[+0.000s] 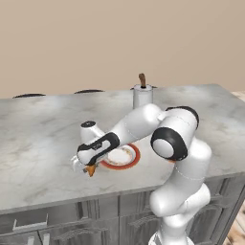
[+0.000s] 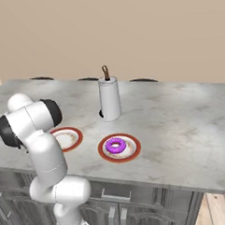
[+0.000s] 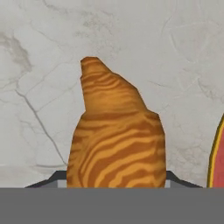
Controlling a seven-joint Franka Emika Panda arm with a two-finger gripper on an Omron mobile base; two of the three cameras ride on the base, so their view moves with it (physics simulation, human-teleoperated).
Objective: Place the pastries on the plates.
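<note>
The croissant [image 3: 116, 135] sits between the two tips of the pincer [image 1: 87, 168], which is pinching it on both sides. In the hand view its striped golden-brown body stands right in front of the camera, with its pointed end away from the hand and the grey marble surface [image 3: 175, 52] behind it. In the left base view only a small orange-brown tip of the pastry shows under the hand. It is at the near part of the surface, just left of a plate [image 1: 125, 158]. I cannot tell if the croissant touches the surface or is a little above it.

This plate has a red-orange rim and a white patterned centre, and the arm covers part of it. In the hand view its red rim shows at the right edge, beside the croissant and not under it. In the right base view the same plate [image 2: 68, 138] is the left one of the two, and nothing lies on the part of it that can be seen.

The purple donut [image 2: 116, 145] lies in the middle of the right plate [image 2: 130, 154]. Behind the plates, farther on the surface, a tall white paper towel roll with a brown loop on top stands upright.
</note>
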